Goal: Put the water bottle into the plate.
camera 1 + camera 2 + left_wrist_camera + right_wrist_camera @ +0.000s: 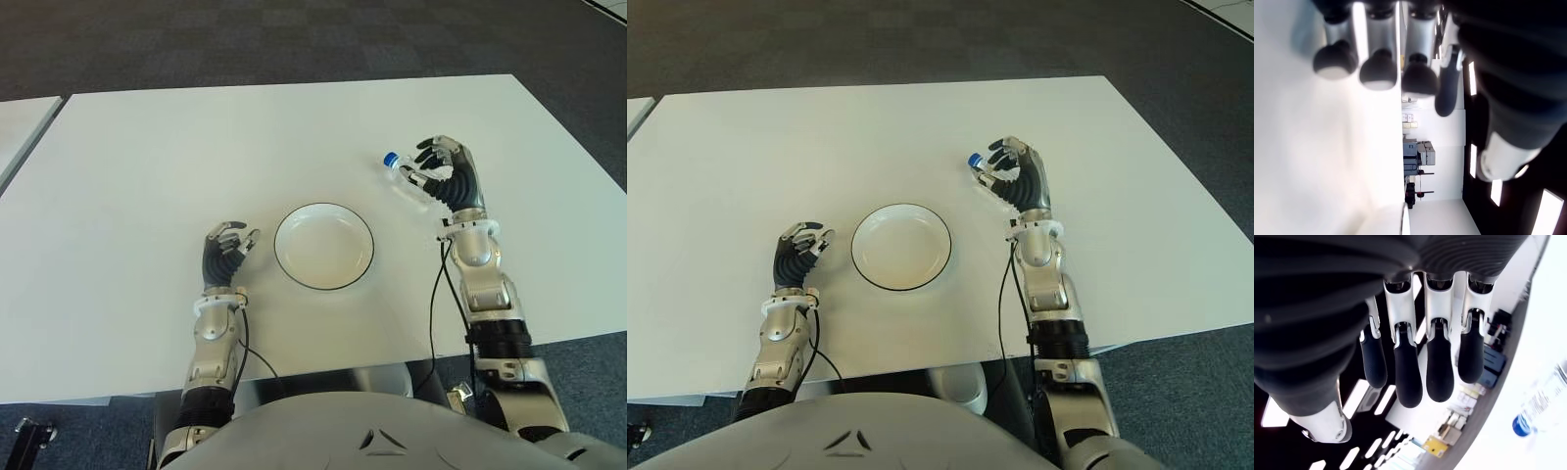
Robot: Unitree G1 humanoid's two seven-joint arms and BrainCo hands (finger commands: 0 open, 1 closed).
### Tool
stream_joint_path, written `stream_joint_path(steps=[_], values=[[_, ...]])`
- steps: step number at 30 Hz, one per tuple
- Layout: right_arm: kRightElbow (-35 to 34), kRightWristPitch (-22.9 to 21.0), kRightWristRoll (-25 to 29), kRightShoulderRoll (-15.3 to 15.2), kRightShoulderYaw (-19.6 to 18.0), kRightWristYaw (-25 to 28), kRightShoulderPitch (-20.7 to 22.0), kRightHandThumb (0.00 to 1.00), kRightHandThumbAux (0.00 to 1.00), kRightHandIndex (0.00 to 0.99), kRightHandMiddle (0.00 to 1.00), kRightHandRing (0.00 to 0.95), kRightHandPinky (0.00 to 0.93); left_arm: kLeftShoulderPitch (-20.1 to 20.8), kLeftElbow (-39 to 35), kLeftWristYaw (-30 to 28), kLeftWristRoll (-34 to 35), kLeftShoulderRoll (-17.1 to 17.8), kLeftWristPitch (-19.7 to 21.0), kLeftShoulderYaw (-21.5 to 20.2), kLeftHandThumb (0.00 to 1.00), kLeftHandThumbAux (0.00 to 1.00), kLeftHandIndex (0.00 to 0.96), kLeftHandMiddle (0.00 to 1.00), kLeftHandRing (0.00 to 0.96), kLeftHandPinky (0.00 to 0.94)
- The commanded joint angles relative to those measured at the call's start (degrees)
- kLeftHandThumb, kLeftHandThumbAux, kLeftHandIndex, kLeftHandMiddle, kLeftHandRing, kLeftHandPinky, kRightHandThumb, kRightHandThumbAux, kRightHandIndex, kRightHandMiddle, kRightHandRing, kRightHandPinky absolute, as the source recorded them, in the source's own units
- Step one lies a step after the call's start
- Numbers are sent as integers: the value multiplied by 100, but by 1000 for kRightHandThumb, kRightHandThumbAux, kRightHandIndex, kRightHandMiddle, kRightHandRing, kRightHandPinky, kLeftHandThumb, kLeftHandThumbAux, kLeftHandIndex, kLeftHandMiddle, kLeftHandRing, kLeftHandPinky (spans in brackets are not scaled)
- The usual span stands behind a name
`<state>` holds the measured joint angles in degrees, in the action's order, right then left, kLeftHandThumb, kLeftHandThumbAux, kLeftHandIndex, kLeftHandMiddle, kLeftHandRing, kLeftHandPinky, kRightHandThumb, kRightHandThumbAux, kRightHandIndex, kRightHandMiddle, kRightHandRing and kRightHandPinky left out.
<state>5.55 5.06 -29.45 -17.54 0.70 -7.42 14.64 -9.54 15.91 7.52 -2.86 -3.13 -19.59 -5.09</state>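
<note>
Right hand [443, 172] fingers spread, not gripping water bottle [407, 174]; lying bottle may roll off-grasp, missing plate [323, 246].

Both arms reach forward: right robot hand [446, 174] open, left robot hand [225, 252] half-curled.

Table [147, 166]: smooth matt white top. Plate [323, 246]: glossy white, ceramic-looking, with a thin dark rim line. Bottle [405, 174]: clear plastic with a blue plastic cap. Right hand [449, 176] and left hand [226, 253]: black matt, rubber-like finger pads [1440, 373] on silvery metal-look links; ribbed black covering on the palm. Floor [245, 39]: dark, rough carpet in a checked weave.
</note>
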Motion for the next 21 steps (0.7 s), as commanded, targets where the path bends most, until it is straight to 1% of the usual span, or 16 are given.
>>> stream_joint_path(steps=[1,4,7,11,12,13,14,16,17,20,21], values=[[293,-575,-604,-341,239,82,484,217,625,45,72,87,109,-15,106,-14,8,-20,103,60,702,720,436,857,863,857],[372,-830,-811,-439,361,132,699,183,589,14,23,28,49,-31,98,-9,6,-16,82,64,702,720,436,857,863,857],[449,-1166,-1066,-554,535,267,923,199,534,4,7,9,16,-49,87,1,0,-14,65,68,701,720,436,858,865,860],[526,-1474,-1272,-642,696,391,1096,295,430,0,1,1,3,-64,76,14,-6,-10,48,72,702,719,437,859,868,866],[635,-1587,-1359,-673,762,447,1222,302,422,0,1,1,2,-68,69,28,-16,-10,44,75,702,719,437,859,868,867],[713,-1669,-1416,-695,810,485,1313,330,390,0,0,0,1,-70,65,38,-24,-9,41,78,702,719,437,859,868,868],[845,-1767,-1490,-721,871,533,1452,341,378,0,0,0,1,-71,61,51,-34,-10,34,82,702,719,437,859,869,868],[1207,-1940,-1620,-754,996,606,1782,391,320,0,0,0,0,-70,54,77,-57,-16,15,90,702,719,437,860,869,869],[1473,-1995,-1664,-759,1060,607,1967,400,309,0,0,0,0,-68,55,91,-68,-18,-1,93,702,719,437,860,870,869],[2064,-2025,-1672,-747,1179,527,2298,457,249,0,0,0,0,-62,66,108,-83,-21,-31,100,702,718,437,861,870,868],[2482,-1966,-1641,-712,1223,429,2476,463,244,0,0,0,0,-65,63,105,-83,-19,-42,104,702,718,437,860,869,868]])
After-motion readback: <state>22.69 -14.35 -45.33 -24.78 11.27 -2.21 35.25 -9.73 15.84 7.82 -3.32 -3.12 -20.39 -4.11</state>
